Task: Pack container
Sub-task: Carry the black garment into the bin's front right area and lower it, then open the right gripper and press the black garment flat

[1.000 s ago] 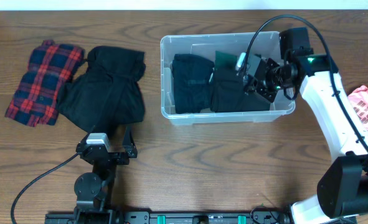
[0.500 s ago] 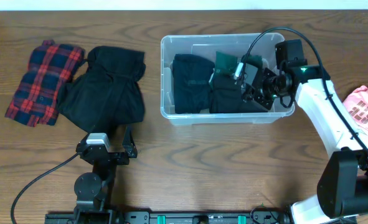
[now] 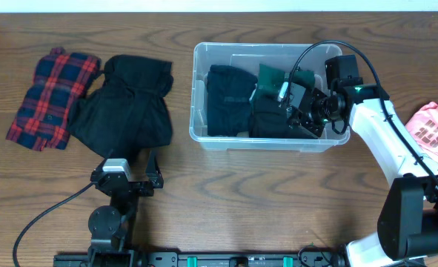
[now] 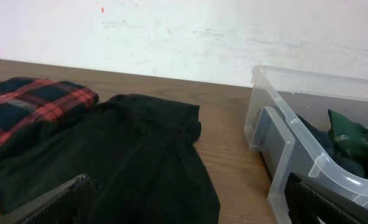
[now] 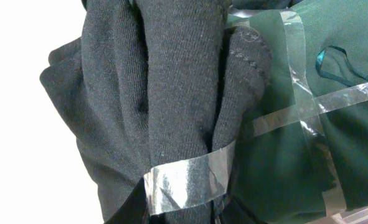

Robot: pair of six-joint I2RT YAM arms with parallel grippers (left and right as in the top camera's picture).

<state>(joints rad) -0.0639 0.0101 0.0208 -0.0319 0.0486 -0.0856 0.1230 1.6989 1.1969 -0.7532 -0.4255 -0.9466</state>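
Note:
The clear plastic container [image 3: 263, 47] stands at mid-table; its near wall also shows in the left wrist view [image 4: 308, 155]. Inside lie a folded black garment [image 3: 227, 100], a green garment [image 3: 270, 74] and a dark grey knit garment [image 3: 267, 119]. My right gripper [image 3: 293, 104] is inside the container at its right half, shut on the dark grey knit garment [image 5: 171, 93], which has clear tape round it. The green garment [image 5: 296, 155] lies beside it. My left gripper [image 4: 190, 211] is open and empty, well above the table at the front left [image 3: 130, 157].
A black garment [image 3: 126, 104] lies left of the container, just ahead of my left gripper [image 4: 127, 155]. A red and blue plaid shirt [image 3: 52, 96] lies further left [image 4: 28, 106]. A pink garment [image 3: 433, 130] lies at the right edge.
My right gripper has moved deeper into the container, down, with the dark grey garment. The container has shifted a little. The left arm has not moved.

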